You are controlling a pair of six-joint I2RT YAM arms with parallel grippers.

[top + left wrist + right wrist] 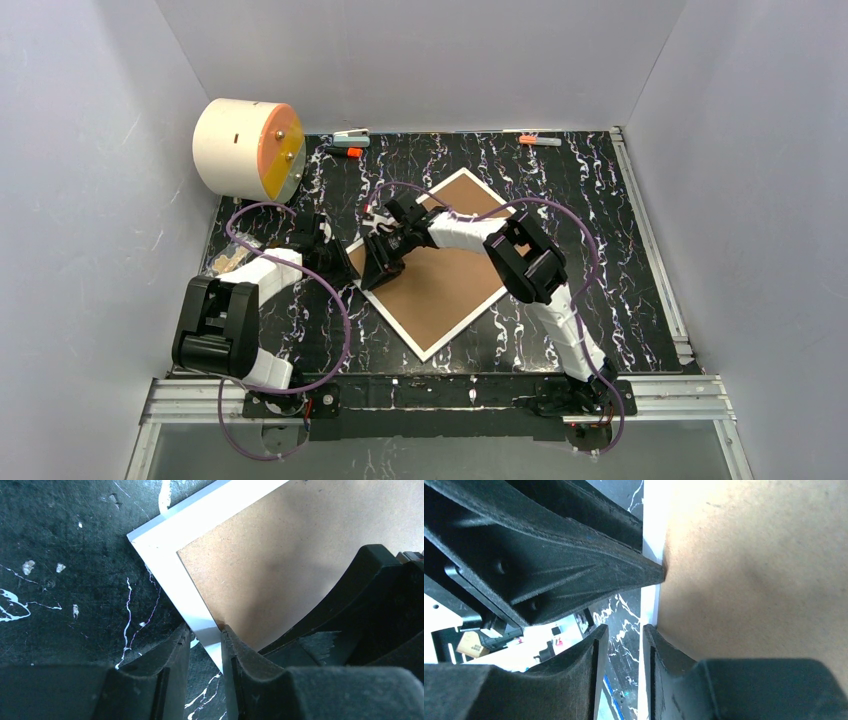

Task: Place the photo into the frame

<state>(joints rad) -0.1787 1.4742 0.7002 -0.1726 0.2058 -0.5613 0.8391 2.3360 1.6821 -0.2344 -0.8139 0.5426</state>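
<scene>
The white thin-edged rectangular picture frame (445, 285) lies brown board up, set cornerwise on the black white-veined bench (620, 220). My left claw (204, 630) pinches its white rim near the left corner. My right claw (621, 630) straddles the same rim just beside it, slightly spread, with bench showing in the gap.

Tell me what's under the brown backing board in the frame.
Only the white rim of the frame shows around the backing board. Whatever lies beneath it, the photo included, is covered by the board.
</scene>
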